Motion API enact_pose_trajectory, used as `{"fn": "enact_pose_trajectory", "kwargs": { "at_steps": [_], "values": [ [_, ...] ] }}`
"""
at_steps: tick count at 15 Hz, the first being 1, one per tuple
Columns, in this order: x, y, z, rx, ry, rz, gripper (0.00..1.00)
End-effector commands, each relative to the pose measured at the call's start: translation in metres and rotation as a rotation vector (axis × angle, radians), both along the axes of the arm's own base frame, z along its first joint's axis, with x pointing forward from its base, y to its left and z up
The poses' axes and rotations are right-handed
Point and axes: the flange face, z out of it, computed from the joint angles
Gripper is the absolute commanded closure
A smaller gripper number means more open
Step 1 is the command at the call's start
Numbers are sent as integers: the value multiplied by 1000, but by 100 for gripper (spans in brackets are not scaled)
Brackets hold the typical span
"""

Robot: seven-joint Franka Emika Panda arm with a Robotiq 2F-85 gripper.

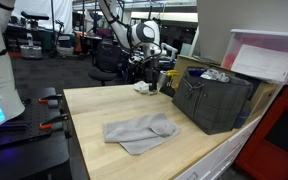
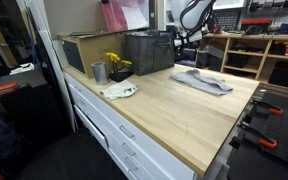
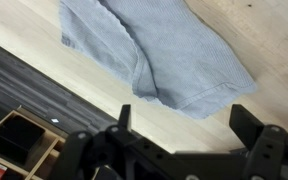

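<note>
Tool (image 3: 184, 128) sits at the bottom edge of the wrist view, jaws spread wide, nothing between them, both fingers (image 3: 248, 125) dark and blurred in the foreground. Grey cloth (image 3: 154, 50) lies flat on the counter (image 3: 254, 40) and fills the upper middle of that frame, so it is ahead of the tool, toward the top of the picture and shifted a bit left of the gap between the jaws. Nearest part is the rounded corner of the cloth at centre right, just above the jaws; the tool hangs well clear above it. Long axis of the cloth runs from upper left to lower right in the wrist view, crumpled fold along its left side. In both exterior views the cloth (image 1: 139, 131) (image 2: 204, 80) is spread out on the wooden counter (image 1: 94, 105) (image 2: 174, 125), near a dark bin (image 1: 214, 100) but not touching it. One arm only, so no choice of side
</note>
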Motion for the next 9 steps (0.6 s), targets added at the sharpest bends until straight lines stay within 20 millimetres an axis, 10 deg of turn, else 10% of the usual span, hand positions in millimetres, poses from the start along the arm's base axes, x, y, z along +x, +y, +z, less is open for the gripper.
{"fn": "enact_pose_trajectory", "kwargs": {
  "at_steps": [1,9],
  "values": [
    [9,2,-5,20,16,29,0],
    [-22,-63,-60,60,129,84,0]
  ]
}}
